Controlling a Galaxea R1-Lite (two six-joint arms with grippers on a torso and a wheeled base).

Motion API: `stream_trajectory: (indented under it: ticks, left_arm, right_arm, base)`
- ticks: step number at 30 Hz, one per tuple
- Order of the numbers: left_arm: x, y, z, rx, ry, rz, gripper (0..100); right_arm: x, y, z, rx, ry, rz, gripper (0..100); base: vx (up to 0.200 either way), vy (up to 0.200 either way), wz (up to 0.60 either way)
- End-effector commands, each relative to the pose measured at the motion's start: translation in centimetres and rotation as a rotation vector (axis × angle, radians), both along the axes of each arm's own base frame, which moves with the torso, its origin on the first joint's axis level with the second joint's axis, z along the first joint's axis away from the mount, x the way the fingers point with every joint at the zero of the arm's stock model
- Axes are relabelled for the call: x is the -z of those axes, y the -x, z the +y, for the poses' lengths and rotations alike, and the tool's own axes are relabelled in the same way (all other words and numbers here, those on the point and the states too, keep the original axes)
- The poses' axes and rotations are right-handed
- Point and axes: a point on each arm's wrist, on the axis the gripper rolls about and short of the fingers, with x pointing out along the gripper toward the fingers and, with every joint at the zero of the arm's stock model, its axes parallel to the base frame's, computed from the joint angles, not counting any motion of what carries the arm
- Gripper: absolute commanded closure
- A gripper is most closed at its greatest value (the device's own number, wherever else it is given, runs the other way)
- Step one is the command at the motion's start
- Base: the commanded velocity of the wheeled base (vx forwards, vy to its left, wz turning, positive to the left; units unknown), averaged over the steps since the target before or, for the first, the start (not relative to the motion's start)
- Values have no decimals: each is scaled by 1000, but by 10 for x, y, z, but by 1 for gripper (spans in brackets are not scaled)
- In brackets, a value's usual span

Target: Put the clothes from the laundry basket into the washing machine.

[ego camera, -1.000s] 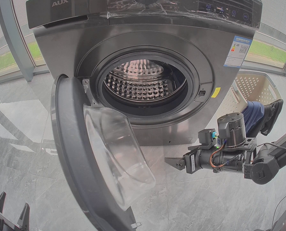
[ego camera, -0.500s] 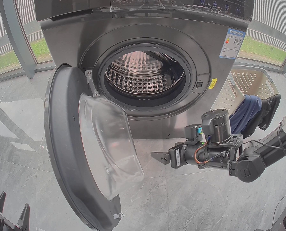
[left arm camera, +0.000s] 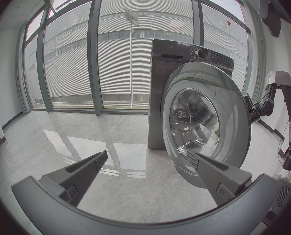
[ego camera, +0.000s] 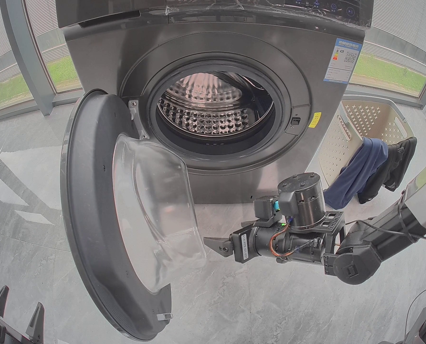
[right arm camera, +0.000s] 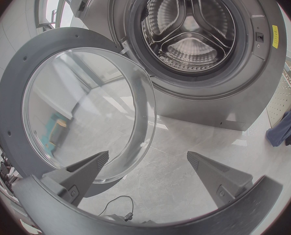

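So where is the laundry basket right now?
In the head view the laundry basket stands on the floor at the right, beside the washing machine, with a blue garment and a dark garment draped over its rim.

My head camera is pulling back a little. The washing machine (ego camera: 103, 63) now sits smaller and higher in the head view, and more of the laundry basket (ego camera: 365, 115) and the clothes (ego camera: 361, 168) draped over its rim comes into frame. Allowing for that shift, my right gripper (ego camera: 214, 245) travels to my left in front of the machine. Its tip is now just beside the glass bowl (ego camera: 155, 211) of the open door (ego camera: 86, 206), not touching it. I cannot tell whether the door itself swings.
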Motion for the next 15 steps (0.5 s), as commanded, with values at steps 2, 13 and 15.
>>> stream_trajectory:
  ticks: [2, 13, 15]
  left_arm:
    - [4, 0, 0, -1, 1, 3, 0]
    - [4, 0, 0, -1, 1, 3, 0]
    - [4, 0, 0, -1, 1, 3, 0]
  right_arm:
    - [-1, -4, -2, 9, -14, -14, 0]
    - [15, -22, -1, 46, 6, 0, 0]
    - [22, -20, 4, 33, 16, 13, 0]
  base:
    - [0, 0, 0]
    - [-91, 0, 0]
    - [-100, 0, 0]
